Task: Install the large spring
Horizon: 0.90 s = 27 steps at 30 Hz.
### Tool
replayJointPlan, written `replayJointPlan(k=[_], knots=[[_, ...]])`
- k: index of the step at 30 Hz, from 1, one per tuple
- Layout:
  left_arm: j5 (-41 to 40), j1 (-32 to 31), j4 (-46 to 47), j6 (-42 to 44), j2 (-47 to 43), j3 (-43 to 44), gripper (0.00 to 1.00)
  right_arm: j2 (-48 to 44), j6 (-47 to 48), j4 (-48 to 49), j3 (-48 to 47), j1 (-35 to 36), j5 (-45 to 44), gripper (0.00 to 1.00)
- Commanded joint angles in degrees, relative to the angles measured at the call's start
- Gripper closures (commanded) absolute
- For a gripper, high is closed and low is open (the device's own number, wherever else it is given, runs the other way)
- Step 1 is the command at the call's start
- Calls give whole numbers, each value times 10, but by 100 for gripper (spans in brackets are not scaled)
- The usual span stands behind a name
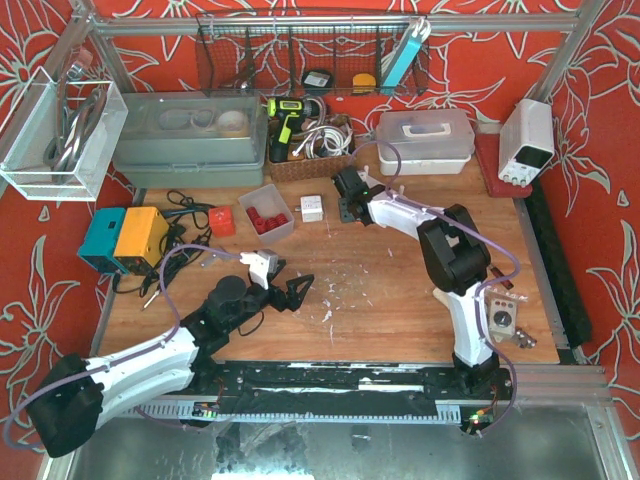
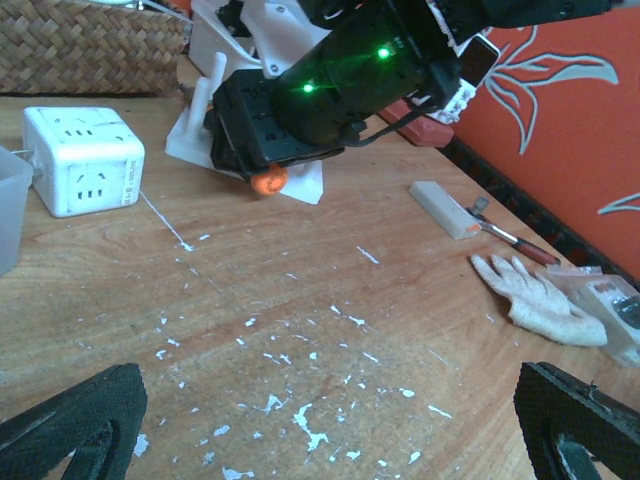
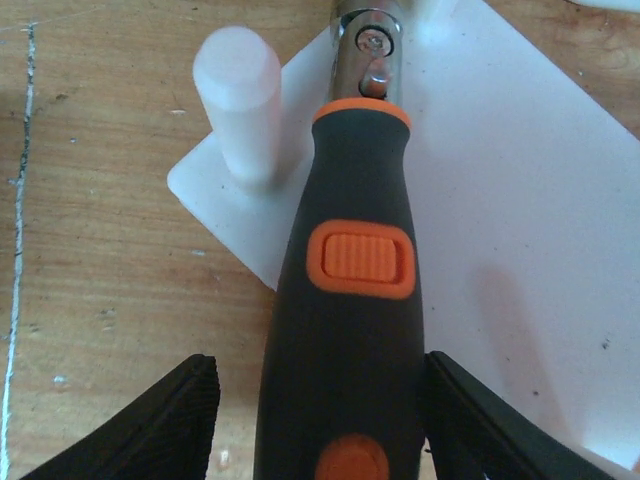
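The tool (image 3: 350, 330) runs lengthways between the fingers of the right gripper (image 3: 318, 370), its metal end pointing away from the wrist, over the white plate (image 3: 520, 250) beside the peg (image 3: 240, 100). These jaws stand slightly off the handle. The left gripper (image 2: 325, 400) is spread wide, holding nothing.

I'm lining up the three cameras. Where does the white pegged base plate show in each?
Top external: base plate far centre, beside the right gripper.
Left wrist: base plate upper left, under that gripper.
Right wrist: base plate fills the upper right.
Shared landmark: the right gripper.
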<state>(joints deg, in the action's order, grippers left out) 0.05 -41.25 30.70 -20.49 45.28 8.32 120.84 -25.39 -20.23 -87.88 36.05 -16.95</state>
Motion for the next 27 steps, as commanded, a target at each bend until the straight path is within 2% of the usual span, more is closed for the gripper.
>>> replayJointPlan(k=[1,4,9,14,23,27], knots=[[17,-3,20,-2,-1,15,1,29,-17,-41,-40,3,-22,42],[14,-3,15,1,-6,16,1,36,-10,-38,-43,3,-9,46],[5,-3,9,6,-15,16,1,27,-9,-51,-42,4,-37,59],[-3,-3,7,6,-21,12,1,-17,-5,-48,-10,4,-23,75],[-7,-3,4,10,-11,16,1,-187,31,1,145,4,44,99],[-11,-3,-2,10,-22,15,1,-290,53,17,228,4,68,100]])
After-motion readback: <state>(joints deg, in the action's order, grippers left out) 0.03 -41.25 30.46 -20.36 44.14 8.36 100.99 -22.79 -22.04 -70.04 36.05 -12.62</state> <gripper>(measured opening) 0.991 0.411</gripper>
